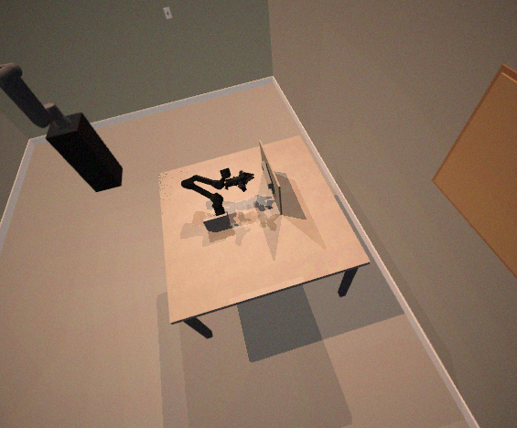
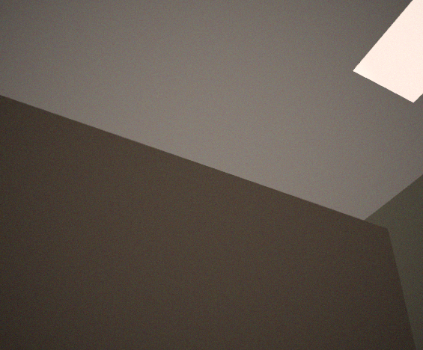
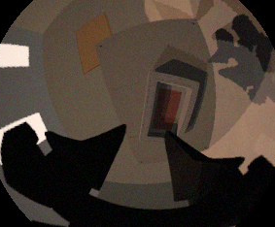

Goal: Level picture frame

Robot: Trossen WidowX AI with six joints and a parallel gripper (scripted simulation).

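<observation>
The picture frame [image 3: 151, 107], with a grey border and a dark and red picture, hangs on the upright board [image 3: 126, 73] [image 1: 276, 196]. In the wrist view it sits crooked against the board's edges: its end by the fingers lies closer to the board's left edge than its far end. In the top view the board is nearly edge-on, so the tilt cannot be read there. My gripper [image 3: 146, 130] [image 1: 252, 176] is partly open with nothing between the fingertips. It is in front of the board; the right fingertip overlaps the frame's near end in the wrist view. Contact cannot be told. Screw and strip are hidden.
The board stands on the table [image 1: 249, 276], facing the arm [image 1: 203, 180]. Shadows of arm and board fall on the table. A dark pedestal [image 1: 85, 154] with a grey arm stands away at the left. An orange panel [image 1: 489, 184] is at the right. The exterior view shows only walls and ceiling.
</observation>
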